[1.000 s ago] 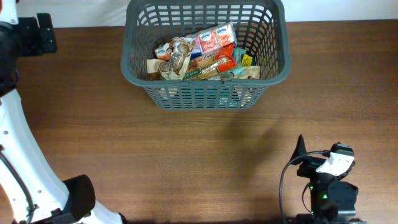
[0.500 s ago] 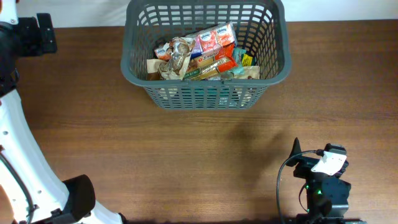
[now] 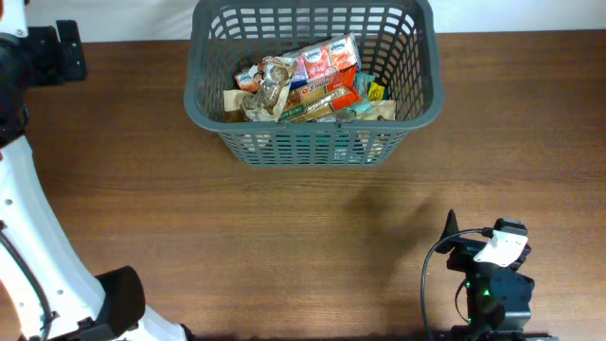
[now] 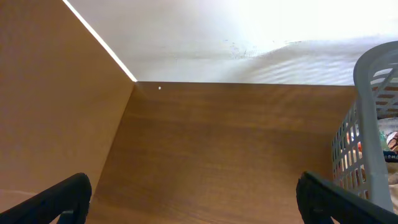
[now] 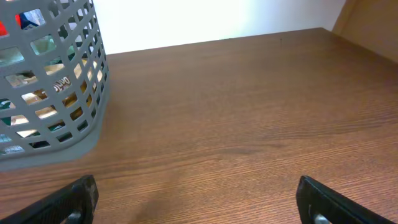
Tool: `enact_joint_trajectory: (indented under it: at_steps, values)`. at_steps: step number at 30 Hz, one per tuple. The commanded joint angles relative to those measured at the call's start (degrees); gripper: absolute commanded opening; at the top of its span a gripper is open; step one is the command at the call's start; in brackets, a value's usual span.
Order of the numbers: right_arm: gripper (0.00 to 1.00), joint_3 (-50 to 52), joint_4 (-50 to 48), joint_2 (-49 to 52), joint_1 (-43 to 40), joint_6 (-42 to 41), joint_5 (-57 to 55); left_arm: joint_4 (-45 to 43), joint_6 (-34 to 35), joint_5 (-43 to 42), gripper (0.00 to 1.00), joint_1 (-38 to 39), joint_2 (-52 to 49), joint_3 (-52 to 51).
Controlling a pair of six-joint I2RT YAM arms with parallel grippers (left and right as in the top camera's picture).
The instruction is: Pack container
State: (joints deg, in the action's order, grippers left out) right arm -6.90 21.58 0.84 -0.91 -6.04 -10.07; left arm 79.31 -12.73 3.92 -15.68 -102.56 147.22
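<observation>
The container, a large dark grey lattice basket, stands at the far middle of the wooden table. Several food packets lie piled inside it. My left gripper is at the far left edge, level with the basket; in the left wrist view the gripper is open and empty, with the basket's side at its right. My right gripper is near the front right, well short of the basket; in the right wrist view the gripper is open and empty, with the basket far to the left.
The brown wooden table stretches between the basket and the front edge. A white backdrop runs behind the table. A wooden side panel stands to the left of the left gripper.
The right arm has drawn back slightly toward the front edge and then stayed still. The left arm, the basket and the packets have not moved.
</observation>
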Motion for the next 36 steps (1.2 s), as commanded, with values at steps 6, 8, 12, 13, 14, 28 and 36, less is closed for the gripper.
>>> enact_joint_trajectory:
  at_steps: [6,8,12,13,14,28,36]
  values:
    - [0.99,0.50,-0.24,-0.66,0.52,-0.26,-0.94,0.04,0.72,0.42,0.99,2.82,9.16,-6.95]
    - [0.99,0.50,-0.22,-0.66,0.52,-0.26,-0.94,0.00,0.72,0.42,0.99,6.01,15.80,-14.97]
    - [0.99,0.50,-0.22,-0.66,0.52,-0.26,-0.94,0.04,0.72,0.42,0.99,11.45,30.60,-34.71]
    - [0.99,0.50,-0.22,-0.66,0.52,-0.26,-0.94,0.07,0.72,0.42,0.99,12.00,34.60,-39.63]
    - [0.99,0.50,-0.24,-0.66,0.52,-0.26,-0.94,0.07,0.72,0.42,0.99,12.17,38.10,-43.69]
    - [0.99,0.50,-0.24,-0.66,0.52,-0.26,-0.94,-5.31,-0.68,0.70,0.99,12.22,76.48,-86.79]
    - [0.99,0.50,-0.22,-0.66,0.52,-0.26,-0.94,-29.22,-3.58,1.25,0.99,12.17,77.59,-86.90]
